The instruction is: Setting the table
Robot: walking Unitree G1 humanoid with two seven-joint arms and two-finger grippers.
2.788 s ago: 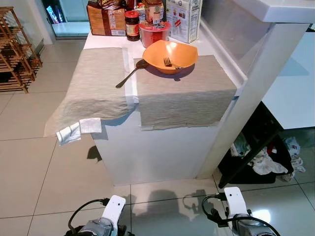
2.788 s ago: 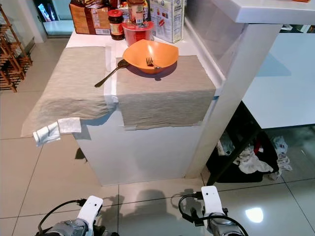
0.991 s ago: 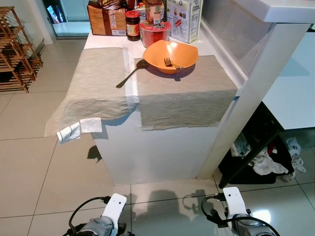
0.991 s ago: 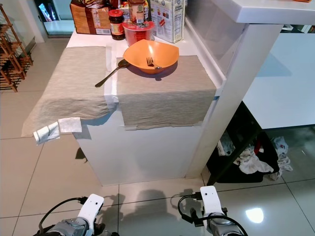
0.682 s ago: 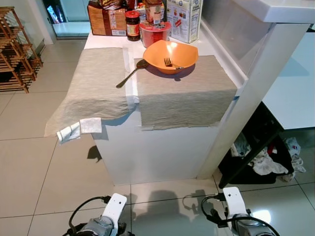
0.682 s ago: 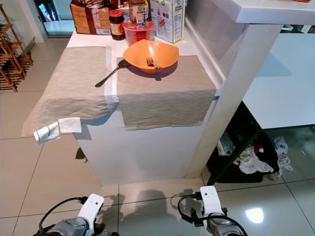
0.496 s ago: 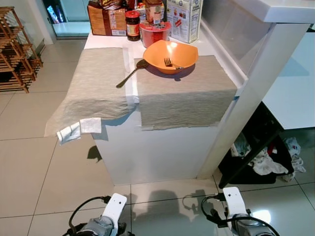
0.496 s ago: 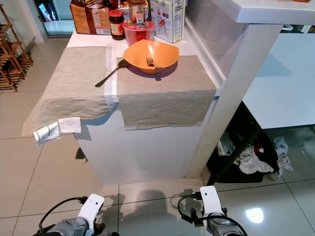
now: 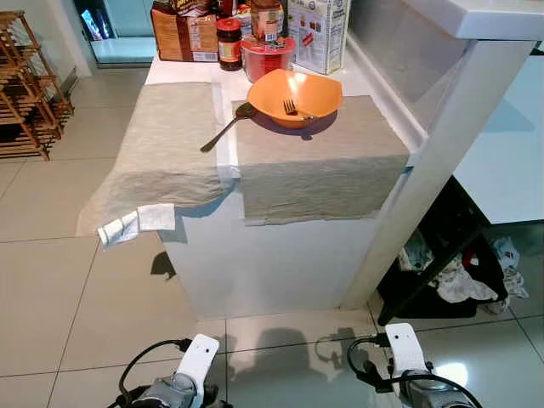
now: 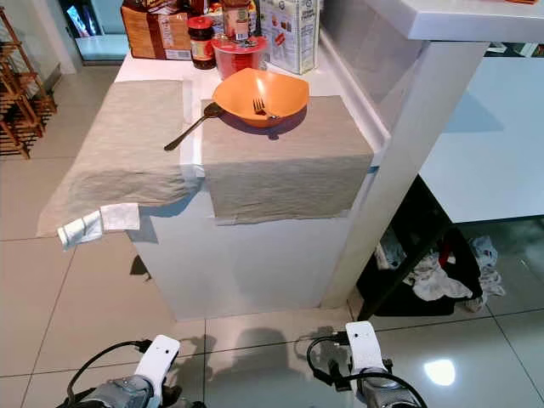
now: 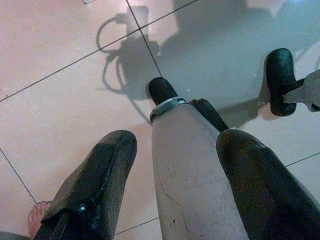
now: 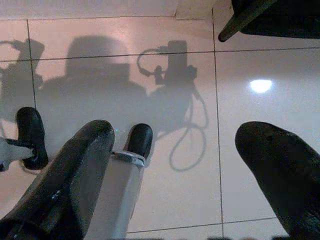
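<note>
An orange bowl (image 9: 294, 96) stands at the back of the right beige placemat (image 9: 323, 161) on a white counter (image 9: 272, 255), with a fork (image 9: 291, 107) lying inside it. A spoon (image 9: 225, 127) lies slantwise across the gap to the left placemat (image 9: 161, 149). A folded white napkin (image 9: 136, 225) hangs at that mat's front corner. Both arms hang low, well short of the counter. The left gripper (image 11: 177, 145) is open above the floor tiles, and the right gripper (image 12: 177, 135) is open too, with nothing between its fingers.
Jars (image 9: 229, 42), a red tub (image 9: 267, 56), a carton (image 9: 318, 34) and a brown box (image 9: 183, 34) crowd the counter's back. A white pillar (image 9: 442, 161) rises on the right, with a dark basket of cloths (image 9: 450, 272) behind it. A wooden rack (image 9: 25, 85) stands far left.
</note>
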